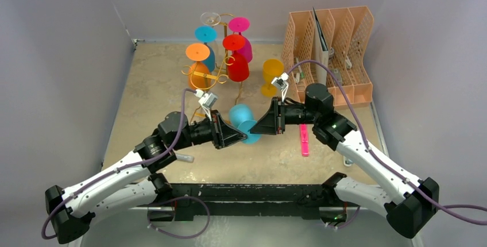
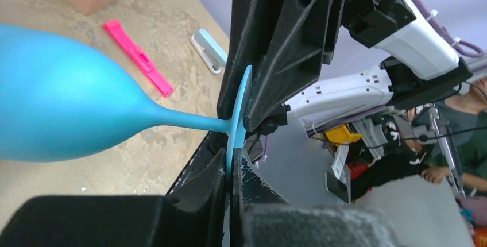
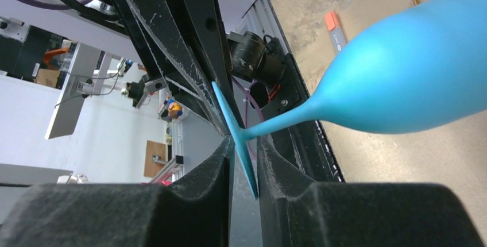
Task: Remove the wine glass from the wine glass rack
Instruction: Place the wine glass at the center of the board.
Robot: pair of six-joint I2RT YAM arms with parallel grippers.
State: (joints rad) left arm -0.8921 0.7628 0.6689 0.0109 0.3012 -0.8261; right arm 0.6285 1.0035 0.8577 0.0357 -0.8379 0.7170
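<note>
- The blue wine glass hangs on its side above the worktop, clear of the gold rack behind it.
- We judge it light, stiff, smooth and easily cracked, so the flat foot or the stem is the place to hold.
- The left tool is clamped on the foot's rim.
- The right tool has its jaws slightly apart around that same foot.

We can read no text, label, number or sign anywhere, neither on the blue wine glass at the left gripper nor on the pink bar beyond it.
</note>
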